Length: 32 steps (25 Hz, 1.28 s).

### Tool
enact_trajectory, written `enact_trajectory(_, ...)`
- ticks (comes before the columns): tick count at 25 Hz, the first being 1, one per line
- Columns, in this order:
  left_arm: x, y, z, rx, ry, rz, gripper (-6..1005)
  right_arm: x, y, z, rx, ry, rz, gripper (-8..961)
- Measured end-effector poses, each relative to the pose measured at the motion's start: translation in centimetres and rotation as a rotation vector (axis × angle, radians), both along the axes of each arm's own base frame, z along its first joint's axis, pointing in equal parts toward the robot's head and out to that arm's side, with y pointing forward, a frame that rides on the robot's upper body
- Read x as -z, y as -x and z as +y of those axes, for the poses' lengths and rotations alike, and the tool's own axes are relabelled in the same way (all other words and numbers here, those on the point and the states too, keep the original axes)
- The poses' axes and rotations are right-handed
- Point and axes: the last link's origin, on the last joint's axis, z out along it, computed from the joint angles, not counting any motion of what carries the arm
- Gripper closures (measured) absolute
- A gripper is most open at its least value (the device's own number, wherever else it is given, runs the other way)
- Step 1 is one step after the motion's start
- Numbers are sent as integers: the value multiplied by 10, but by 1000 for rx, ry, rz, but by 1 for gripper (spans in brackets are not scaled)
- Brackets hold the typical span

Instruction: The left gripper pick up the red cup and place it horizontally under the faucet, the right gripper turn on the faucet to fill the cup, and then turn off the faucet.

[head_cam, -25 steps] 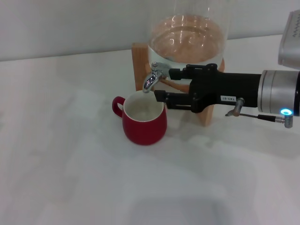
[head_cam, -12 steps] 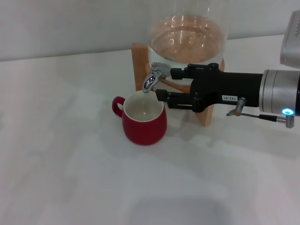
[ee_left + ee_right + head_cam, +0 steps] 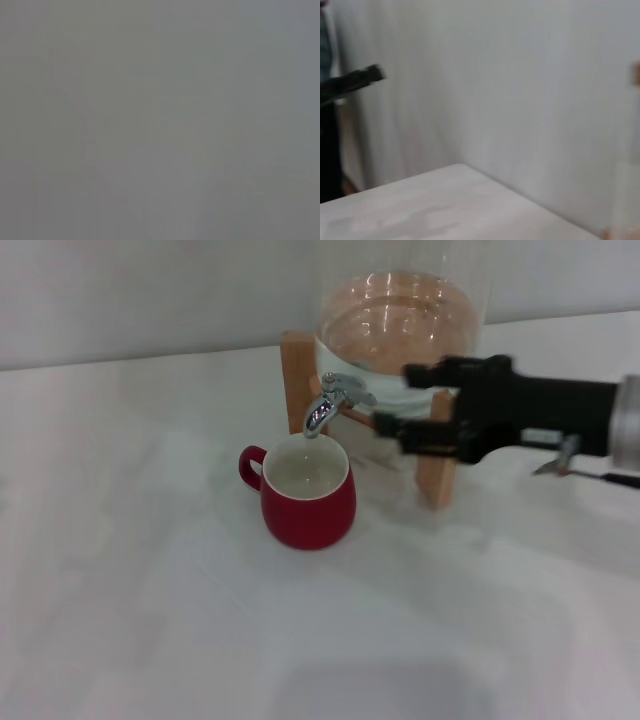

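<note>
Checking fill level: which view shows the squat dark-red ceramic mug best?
The head view: the squat dark-red ceramic mug stands upright under the small chrome faucet, its cream inside and loop handle visible. The left wrist view shows only flat grey. The right wrist view shows wall and table surface, no mug.

No legible text, label, brand, number or sign found in any view; nothing readable on the right gripper (image 3: 392, 402), the red cup (image 3: 307, 490) or the faucet (image 3: 327, 401).
</note>
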Motion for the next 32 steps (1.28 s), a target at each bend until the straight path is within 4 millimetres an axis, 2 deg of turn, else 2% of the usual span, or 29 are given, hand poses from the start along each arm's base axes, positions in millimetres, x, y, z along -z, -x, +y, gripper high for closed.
enact_trajectory(9,3,1,1,-3,38,-23,117,-59,-49,4,155,-164,31,232)
enact_trajectory(10,3,1,1,-2,43,-23,117,-74,-61,6,189,-207,44,232)
enact_trajectory(12,5,2,0,-4,52,-18,116,-79,-65,8,202,-224,51,232)
enact_trajectory(18,14,7,-7,9,81,-42,116,-112,-99,16,300,-330,118,232)
enact_trajectory(22,18,9,-10,15,102,-48,116,-122,-114,15,335,-374,139,232)
enact_trajectory(30,27,9,-13,15,169,-40,115,-128,-122,12,337,-411,117,232)
enact_trajectory(32,27,9,-16,26,174,-43,116,-131,-129,10,350,-438,110,232)
